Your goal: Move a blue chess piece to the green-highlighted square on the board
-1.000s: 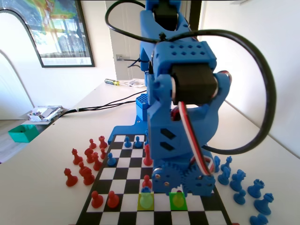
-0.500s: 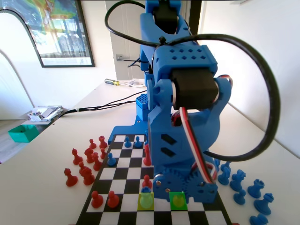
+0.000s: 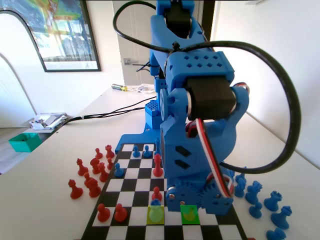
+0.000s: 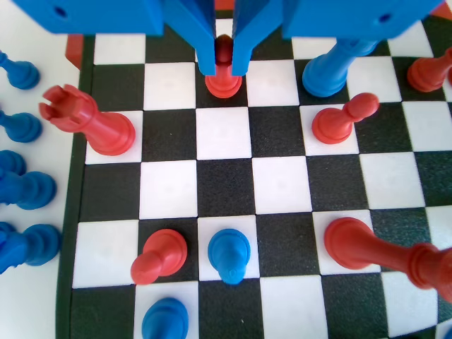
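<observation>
Claw low, astride red pawn

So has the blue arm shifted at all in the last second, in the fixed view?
Yes. Against the green-highlighted square, the blue arm's geared lower end has sunk slightly and drifted right, hanging closer over that square.

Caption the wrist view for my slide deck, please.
Blue tool straddles a red pawn near the chessboard's far edge, other red and blue pieces around.
</observation>
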Controlling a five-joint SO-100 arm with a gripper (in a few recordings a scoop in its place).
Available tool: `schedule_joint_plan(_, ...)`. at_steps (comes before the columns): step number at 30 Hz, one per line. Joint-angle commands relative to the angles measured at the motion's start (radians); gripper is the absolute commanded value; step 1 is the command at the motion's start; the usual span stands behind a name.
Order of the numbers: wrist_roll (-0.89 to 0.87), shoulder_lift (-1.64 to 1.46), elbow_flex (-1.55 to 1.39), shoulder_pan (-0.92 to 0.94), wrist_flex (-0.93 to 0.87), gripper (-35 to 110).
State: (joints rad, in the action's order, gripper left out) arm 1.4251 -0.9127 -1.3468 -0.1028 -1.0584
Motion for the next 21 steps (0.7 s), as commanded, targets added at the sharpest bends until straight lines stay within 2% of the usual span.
schedule_joint_plan(1,0.017,-0.044,0.041,-0.014,-0.021,1)
schedule_joint_plan(21,-0.005,-0.138,0.031,0.000,-0.025,1)
